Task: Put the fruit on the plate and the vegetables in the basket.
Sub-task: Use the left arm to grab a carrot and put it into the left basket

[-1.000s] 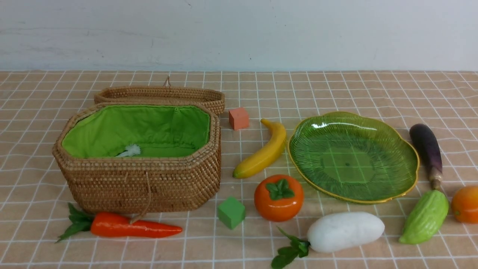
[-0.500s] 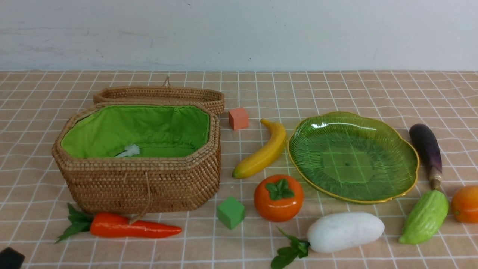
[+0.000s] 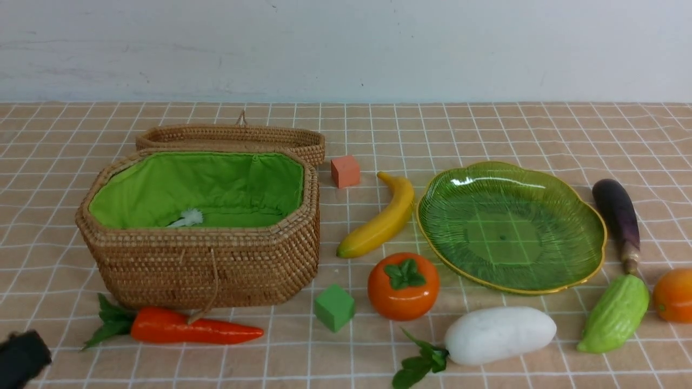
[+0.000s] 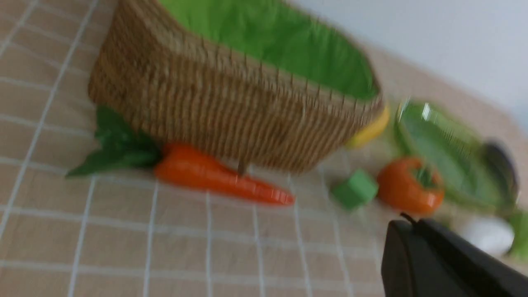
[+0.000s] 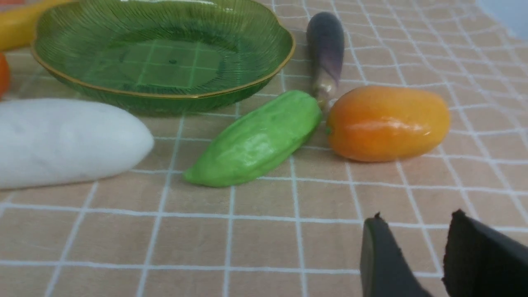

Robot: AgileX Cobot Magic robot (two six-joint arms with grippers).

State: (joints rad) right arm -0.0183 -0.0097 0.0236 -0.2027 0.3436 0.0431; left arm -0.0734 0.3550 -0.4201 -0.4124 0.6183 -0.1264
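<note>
The wicker basket [image 3: 205,265] with green lining stands at the left. The carrot [image 3: 184,327] lies in front of it. The empty green plate [image 3: 511,227] is at the right. The banana [image 3: 381,219] and the round orange fruit [image 3: 403,286] lie to its left. The radish [image 3: 500,335] lies in front of it. The eggplant [image 3: 616,213], gourd [image 3: 616,313] and mango [image 3: 673,296] lie to its right. My left gripper [image 3: 30,354] [image 4: 408,225] is shut and empty, left of the carrot. My right gripper [image 5: 416,218] is open and empty, short of the mango [image 5: 387,123] and gourd [image 5: 255,140].
The shallow woven lid [image 3: 232,136] lies behind the basket. An orange cube [image 3: 345,170] sits near the banana's far end. A green cube [image 3: 334,307] sits between the carrot and the round fruit. A small white object [image 3: 186,218] lies inside the basket.
My left gripper has come into the front view at the bottom left corner and moved further in. No object on the table has moved.
</note>
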